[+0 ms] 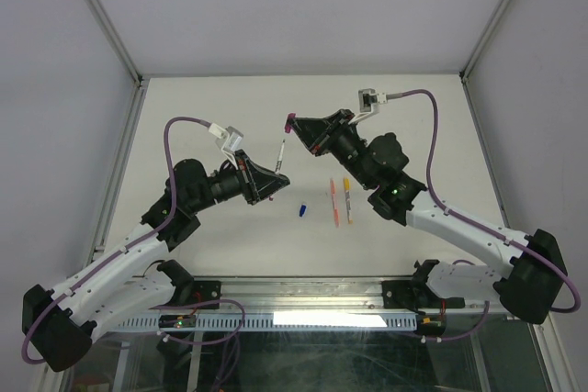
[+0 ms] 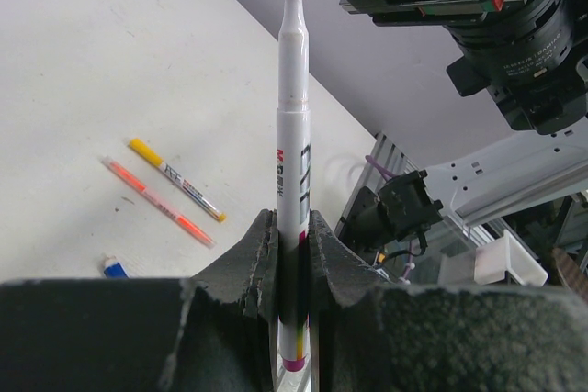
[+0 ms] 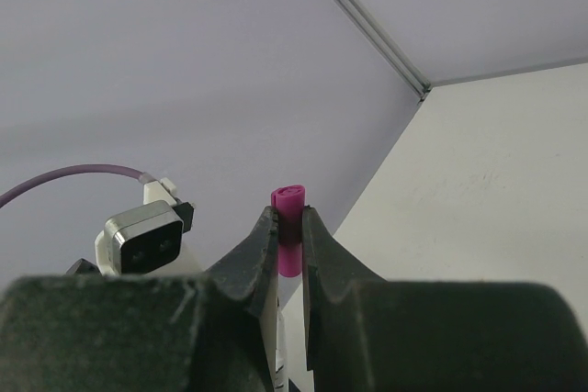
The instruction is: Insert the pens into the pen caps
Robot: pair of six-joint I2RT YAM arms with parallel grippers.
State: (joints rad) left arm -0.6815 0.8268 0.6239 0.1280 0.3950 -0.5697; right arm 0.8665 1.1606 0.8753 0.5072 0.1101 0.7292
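My left gripper (image 1: 273, 177) is shut on a white-barrelled pen (image 1: 279, 153) and holds it above the table. In the left wrist view the pen (image 2: 294, 117) stands up from between the fingers of that gripper (image 2: 294, 231), with its dark red-purple tip bare at the top. My right gripper (image 1: 296, 126) is shut on a purple-pink pen cap (image 1: 290, 119) just beyond the pen's tip, with a small gap between them. In the right wrist view the cap (image 3: 290, 201) sticks out from the gripper (image 3: 290, 222).
On the table lie an orange-pink pen (image 1: 334, 202), a yellow-ended pen (image 1: 347, 196) and a small blue cap (image 1: 301, 210). They also show in the left wrist view: the orange-pink pen (image 2: 156, 201), the yellow-ended pen (image 2: 175, 178), the blue cap (image 2: 115, 269). White walls enclose the table.
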